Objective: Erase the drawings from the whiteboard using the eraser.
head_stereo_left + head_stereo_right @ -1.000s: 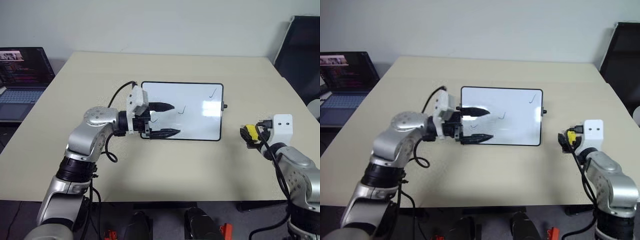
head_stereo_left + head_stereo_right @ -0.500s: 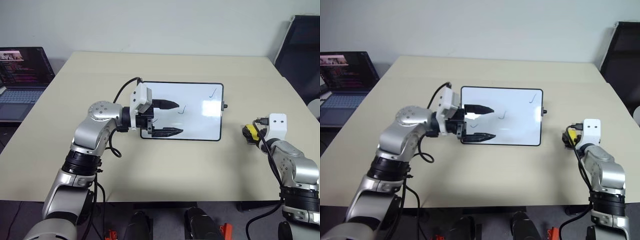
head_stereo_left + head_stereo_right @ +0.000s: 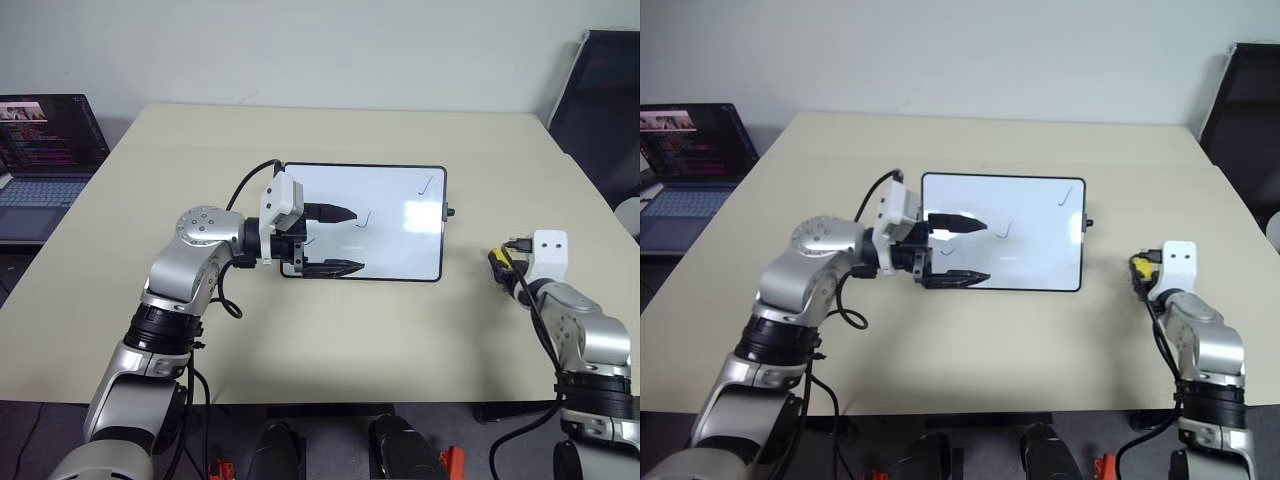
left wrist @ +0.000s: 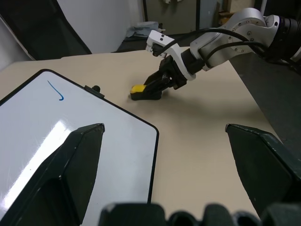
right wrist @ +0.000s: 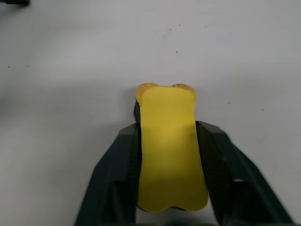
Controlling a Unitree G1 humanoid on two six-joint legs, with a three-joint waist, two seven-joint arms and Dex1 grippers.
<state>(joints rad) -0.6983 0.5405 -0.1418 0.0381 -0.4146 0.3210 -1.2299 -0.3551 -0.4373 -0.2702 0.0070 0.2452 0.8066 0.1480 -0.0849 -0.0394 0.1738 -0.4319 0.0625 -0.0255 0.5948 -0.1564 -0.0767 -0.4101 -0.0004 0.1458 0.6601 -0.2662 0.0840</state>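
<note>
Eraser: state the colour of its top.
Yellow; the eraser shows it best in the right wrist view.

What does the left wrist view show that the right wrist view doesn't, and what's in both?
Left wrist view: the whiteboard with one blue drawing, the left tool's open fingers over it, and the right arm reaching in. Right wrist view: a close look at the right tool's fingers pressed against both long sides of the eraser. Both: the right tool shut on the yellow eraser, resting on the beige table.

Left claw (image 3: 338, 240) spread wide; right claw (image 5: 167, 155) clamped on eraser (image 5: 169, 155)
</note>
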